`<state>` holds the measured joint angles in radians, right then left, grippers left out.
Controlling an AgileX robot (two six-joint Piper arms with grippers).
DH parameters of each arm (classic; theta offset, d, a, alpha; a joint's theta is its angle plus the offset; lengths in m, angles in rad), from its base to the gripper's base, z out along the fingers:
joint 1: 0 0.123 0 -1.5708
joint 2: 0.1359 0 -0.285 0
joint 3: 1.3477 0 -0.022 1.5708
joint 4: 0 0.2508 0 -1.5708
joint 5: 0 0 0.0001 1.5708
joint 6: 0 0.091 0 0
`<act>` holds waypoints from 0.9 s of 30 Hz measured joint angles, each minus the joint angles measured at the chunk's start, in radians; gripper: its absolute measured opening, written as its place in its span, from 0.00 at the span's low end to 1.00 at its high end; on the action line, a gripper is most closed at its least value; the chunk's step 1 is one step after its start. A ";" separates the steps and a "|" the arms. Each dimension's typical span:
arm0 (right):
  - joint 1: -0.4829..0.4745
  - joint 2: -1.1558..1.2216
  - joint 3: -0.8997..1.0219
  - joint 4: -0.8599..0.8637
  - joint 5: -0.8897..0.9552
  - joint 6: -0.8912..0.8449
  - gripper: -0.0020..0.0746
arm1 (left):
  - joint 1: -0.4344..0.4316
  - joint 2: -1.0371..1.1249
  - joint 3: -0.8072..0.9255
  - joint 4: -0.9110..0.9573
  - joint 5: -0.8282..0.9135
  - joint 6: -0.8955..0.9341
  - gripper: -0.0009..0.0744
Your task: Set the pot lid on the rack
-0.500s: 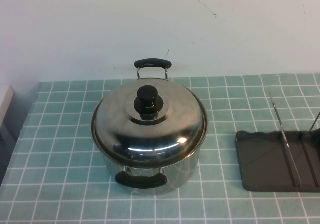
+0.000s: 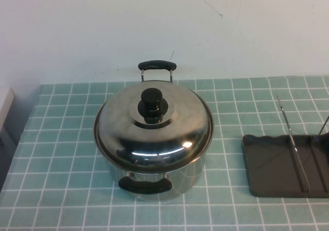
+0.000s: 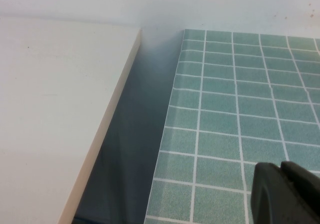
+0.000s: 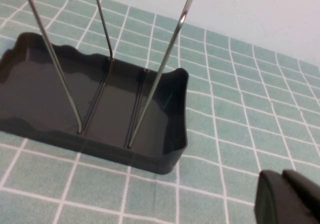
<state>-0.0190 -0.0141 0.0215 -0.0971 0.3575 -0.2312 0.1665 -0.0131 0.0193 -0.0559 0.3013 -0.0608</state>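
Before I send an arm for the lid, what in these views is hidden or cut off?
- Rack: high view's right edge cuts off its far end.
- Pot: inside hidden by the pot lid sitting on it.
- Left gripper: left wrist view shows only a dark corner at the frame edge, beside the table's edge.
- Right gripper: likewise, near the rack.
- Both arms: absent from the high view.
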 joint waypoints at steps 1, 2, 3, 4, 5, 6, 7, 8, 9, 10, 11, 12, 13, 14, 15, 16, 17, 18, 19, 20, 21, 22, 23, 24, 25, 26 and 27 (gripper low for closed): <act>0.000 0.000 0.000 0.000 0.000 0.000 0.02 | 0.000 0.000 0.000 0.000 0.000 0.000 0.01; 0.000 0.000 0.000 0.000 0.000 0.000 0.02 | 0.000 0.000 0.000 0.000 0.000 0.000 0.01; 0.000 0.000 0.000 0.000 0.000 0.000 0.02 | 0.000 0.000 0.000 0.000 0.000 0.000 0.01; 0.000 0.000 0.000 0.000 0.000 0.000 0.02 | 0.000 0.000 0.000 0.000 0.000 0.000 0.01; 0.000 0.000 0.000 0.000 0.000 0.000 0.02 | 0.000 0.000 0.000 0.000 0.000 0.000 0.01; 0.000 0.000 0.000 0.000 0.000 0.000 0.02 | 0.000 0.000 0.000 0.000 0.000 0.000 0.01; 0.000 0.000 0.000 0.000 0.000 0.000 0.02 | 0.000 0.000 0.000 0.000 0.000 0.000 0.01; 0.000 0.000 0.000 0.000 0.000 0.000 0.02 | 0.000 0.000 0.000 0.000 0.000 0.000 0.01; 0.000 0.000 0.000 0.000 0.000 0.000 0.02 | 0.000 0.000 0.000 0.000 0.000 0.000 0.01; 0.000 0.000 0.000 0.000 0.000 0.000 0.02 | 0.000 0.000 0.000 0.000 0.000 0.000 0.01; 0.000 0.000 0.000 0.000 0.000 0.000 0.02 | 0.000 0.000 0.000 0.000 0.000 0.000 0.01; 0.000 0.000 0.000 0.000 0.000 0.000 0.02 | 0.000 0.000 0.000 0.000 0.000 0.000 0.01; 0.000 0.000 0.000 0.000 0.000 0.000 0.02 | 0.000 0.000 0.000 0.000 0.000 -0.002 0.01; 0.000 0.000 0.000 0.000 0.000 0.000 0.02 | 0.000 0.000 0.000 0.000 0.000 -0.004 0.01; 0.000 0.000 0.000 0.000 0.000 0.000 0.02 | 0.000 0.000 0.000 0.000 0.000 -0.004 0.01; 0.000 0.000 0.000 0.000 0.000 0.000 0.02 | 0.000 0.000 0.000 0.000 0.000 -0.001 0.01; 0.000 0.000 0.000 0.000 0.000 0.000 0.02 | 0.000 0.000 0.000 0.000 0.000 0.001 0.01; 0.000 0.000 0.000 0.000 0.000 0.000 0.02 | 0.000 0.000 0.000 0.003 -0.005 0.004 0.01; 0.000 0.000 0.000 0.000 0.000 0.000 0.02 | 0.000 0.000 0.000 0.005 -0.009 0.006 0.01; 0.000 0.000 0.000 0.000 0.000 0.000 0.02 | 0.000 0.000 0.000 -0.002 -0.016 0.006 0.01; 0.000 0.000 0.000 0.000 0.000 0.000 0.02 | 0.000 0.000 0.000 -0.024 -0.023 -0.006 0.01; 0.000 0.000 0.000 -0.002 0.000 0.000 0.02 | 0.000 0.000 0.000 -0.075 -0.030 -0.028 0.01; 0.000 0.000 0.000 -0.009 0.000 0.000 0.02 | 0.000 0.000 0.002 -0.156 -0.042 -0.067 0.01; 0.000 0.000 0.000 -0.014 0.000 0.000 0.02 | 0.000 0.000 0.002 -0.257 -0.057 -0.119 0.01; 0.000 0.000 0.000 -0.024 0.000 0.000 0.02 | 0.000 0.000 0.002 -0.350 -0.071 -0.166 0.01; 0.000 0.000 0.000 -0.029 0.000 0.000 0.02 | 0.000 0.000 0.002 -0.466 -0.084 -0.221 0.01; 0.000 0.000 0.000 -0.031 0.000 0.000 0.02 | 0.000 0.000 0.002 -0.554 -0.093 -0.259 0.01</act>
<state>-0.0190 -0.0141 0.0215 -0.1278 0.3575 -0.2312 0.1665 -0.0131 0.0211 -0.6100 0.2088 -0.3196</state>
